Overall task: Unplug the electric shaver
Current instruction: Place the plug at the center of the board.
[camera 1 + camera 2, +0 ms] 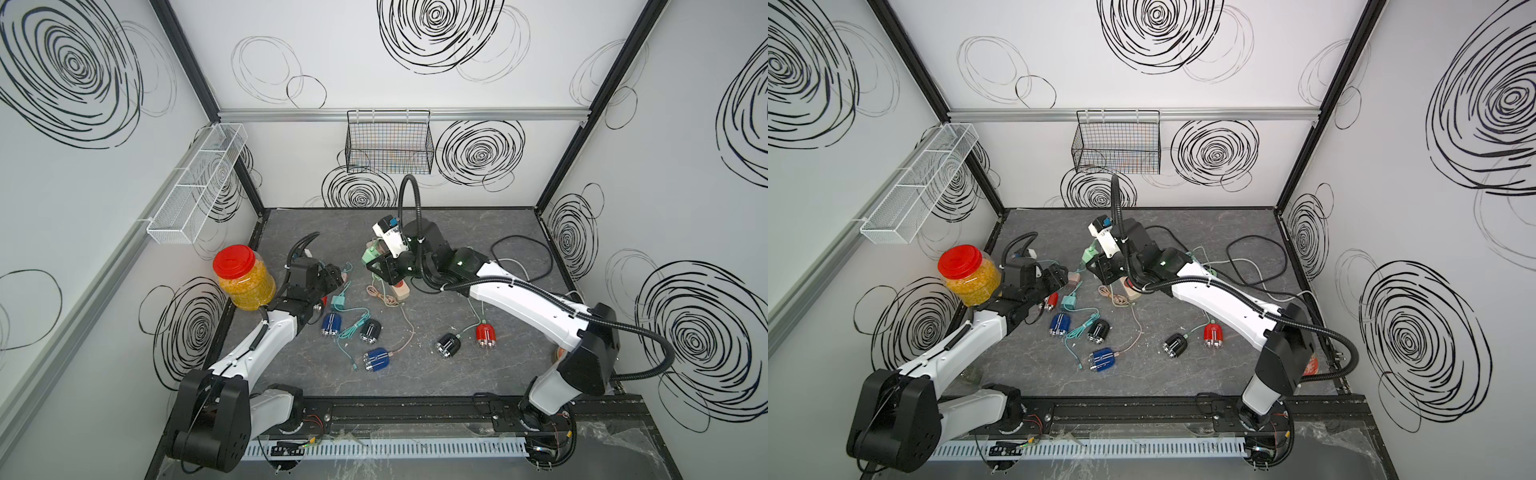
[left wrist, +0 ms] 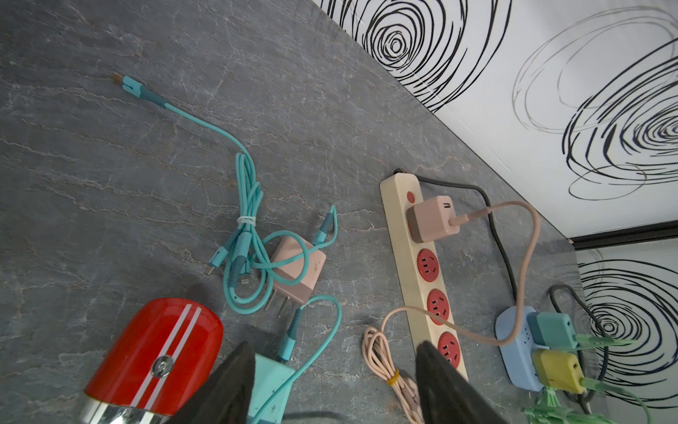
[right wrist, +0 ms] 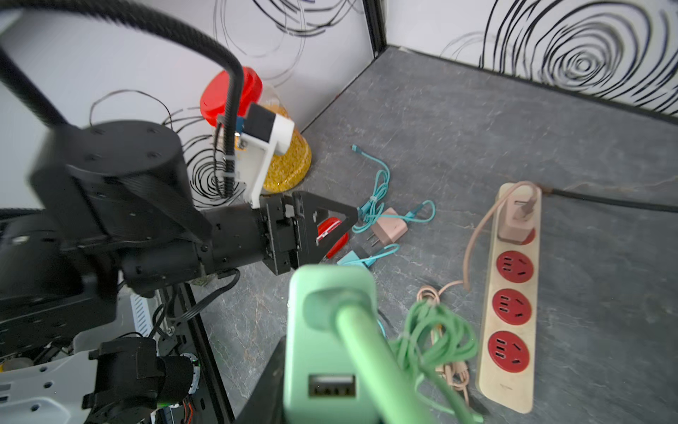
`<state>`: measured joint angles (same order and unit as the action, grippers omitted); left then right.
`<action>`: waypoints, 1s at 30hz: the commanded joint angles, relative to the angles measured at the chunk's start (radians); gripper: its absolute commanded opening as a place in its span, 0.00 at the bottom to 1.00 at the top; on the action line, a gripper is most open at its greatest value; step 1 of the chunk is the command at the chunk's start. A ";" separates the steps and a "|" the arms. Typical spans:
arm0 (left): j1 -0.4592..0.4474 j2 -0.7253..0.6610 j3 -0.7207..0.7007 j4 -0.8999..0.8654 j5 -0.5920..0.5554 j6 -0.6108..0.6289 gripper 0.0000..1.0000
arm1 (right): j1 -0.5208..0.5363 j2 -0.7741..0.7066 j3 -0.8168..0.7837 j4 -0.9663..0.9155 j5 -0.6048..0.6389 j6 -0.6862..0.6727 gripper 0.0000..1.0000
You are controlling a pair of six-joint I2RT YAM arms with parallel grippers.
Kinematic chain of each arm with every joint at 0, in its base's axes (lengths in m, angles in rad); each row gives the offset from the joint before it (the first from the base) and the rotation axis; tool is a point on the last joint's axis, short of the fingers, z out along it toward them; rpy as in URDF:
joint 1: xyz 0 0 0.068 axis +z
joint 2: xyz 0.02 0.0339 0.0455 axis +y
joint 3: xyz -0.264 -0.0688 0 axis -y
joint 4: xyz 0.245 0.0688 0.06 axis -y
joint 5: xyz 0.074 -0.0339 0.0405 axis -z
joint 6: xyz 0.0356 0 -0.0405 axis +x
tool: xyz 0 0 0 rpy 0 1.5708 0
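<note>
The right gripper [image 1: 379, 266] clamps one green charger [image 3: 330, 312], while the left gripper [image 2: 334, 389] gapes over one teal charger [image 2: 271, 381], one red shaver [image 2: 157, 352] beside it, five more shavers [image 1: 370, 331] nearby.

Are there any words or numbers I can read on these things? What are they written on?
No words, brand names or numbers can be read anywhere.
power strip: a faint mark near its end, too small to read.
red shaver: its round button seems to carry a power sign, with no letters.
green charger: only a USB socket, with no print showing.
</note>
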<state>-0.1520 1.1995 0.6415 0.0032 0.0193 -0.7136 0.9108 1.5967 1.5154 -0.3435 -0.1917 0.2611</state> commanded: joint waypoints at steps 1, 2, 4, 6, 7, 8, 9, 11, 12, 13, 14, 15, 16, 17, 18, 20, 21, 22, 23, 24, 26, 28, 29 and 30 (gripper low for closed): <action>0.002 0.024 -0.001 0.046 0.012 0.005 0.73 | 0.006 -0.079 -0.009 -0.035 0.031 -0.022 0.10; -0.002 0.030 0.005 0.046 0.011 0.006 0.72 | 0.001 -0.095 -0.009 -0.041 0.044 -0.029 0.10; -0.012 0.041 0.018 0.046 0.008 0.006 0.72 | -0.017 -0.124 -0.011 -0.035 0.055 -0.039 0.11; -0.021 0.053 0.030 0.049 0.004 0.005 0.73 | -0.051 -0.132 0.002 -0.045 0.030 -0.037 0.11; -0.025 0.056 0.033 0.049 0.004 0.004 0.72 | -0.059 -0.134 0.006 -0.052 0.031 -0.038 0.11; -0.027 0.058 0.036 0.051 0.002 0.002 0.72 | -0.069 -0.135 0.000 -0.054 0.030 -0.039 0.11; -0.030 0.061 0.038 0.052 0.001 0.002 0.73 | -0.077 -0.140 -0.017 -0.047 0.025 -0.038 0.11; -0.034 0.064 0.038 0.052 -0.001 0.001 0.73 | -0.094 -0.152 -0.069 -0.019 0.006 -0.023 0.11; -0.036 0.063 0.036 0.052 -0.003 0.002 0.73 | -0.101 -0.156 -0.100 0.000 -0.008 -0.013 0.11; -0.037 0.064 0.034 0.052 -0.004 0.003 0.73 | -0.106 -0.159 -0.129 0.015 -0.013 -0.005 0.11; -0.037 0.064 0.032 0.052 -0.004 0.005 0.73 | -0.111 -0.162 -0.159 0.029 -0.017 0.003 0.11; -0.037 0.066 0.030 0.050 -0.007 0.006 0.73 | -0.116 -0.168 -0.189 0.045 -0.021 0.010 0.11; -0.037 0.066 0.029 0.049 -0.009 0.008 0.73 | -0.120 -0.174 -0.211 0.058 -0.020 0.017 0.10; -0.037 0.066 0.026 0.049 -0.010 0.009 0.73 | -0.128 -0.182 -0.238 0.072 -0.020 0.026 0.10; -0.037 0.066 0.023 0.049 -0.012 0.009 0.73 | -0.138 -0.190 -0.262 0.085 -0.023 0.037 0.10; -0.037 0.067 0.021 0.051 -0.013 0.011 0.73 | -0.156 -0.202 -0.297 0.105 -0.025 0.053 0.10; -0.037 0.070 0.021 0.053 -0.013 0.011 0.73 | -0.164 -0.204 -0.310 0.115 -0.026 0.059 0.10; -0.036 0.073 0.021 0.054 -0.012 0.009 0.73 | -0.173 -0.201 -0.319 0.123 -0.025 0.064 0.10; -0.037 0.077 0.022 0.058 -0.011 0.008 0.73 | -0.184 -0.194 -0.326 0.129 -0.030 0.067 0.10; -0.039 0.081 0.023 0.061 -0.011 0.006 0.73 | -0.195 -0.185 -0.330 0.139 -0.030 0.070 0.10; -0.045 0.086 0.026 0.065 -0.013 0.003 0.73 | -0.220 -0.163 -0.331 0.152 -0.019 0.072 0.10; -0.054 0.092 0.030 0.066 -0.019 0.002 0.73 | -0.253 -0.127 -0.324 0.172 -0.032 0.070 0.10; -0.058 0.095 0.032 0.067 -0.019 0.000 0.73 | -0.272 -0.103 -0.316 0.185 -0.053 0.072 0.10; -0.061 0.098 0.032 0.070 -0.021 0.000 0.73 | -0.286 -0.077 -0.302 0.196 -0.074 0.076 0.10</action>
<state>-0.2012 1.2839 0.6483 0.0261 0.0154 -0.7139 0.6609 1.4662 1.1816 -0.2287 -0.2268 0.3187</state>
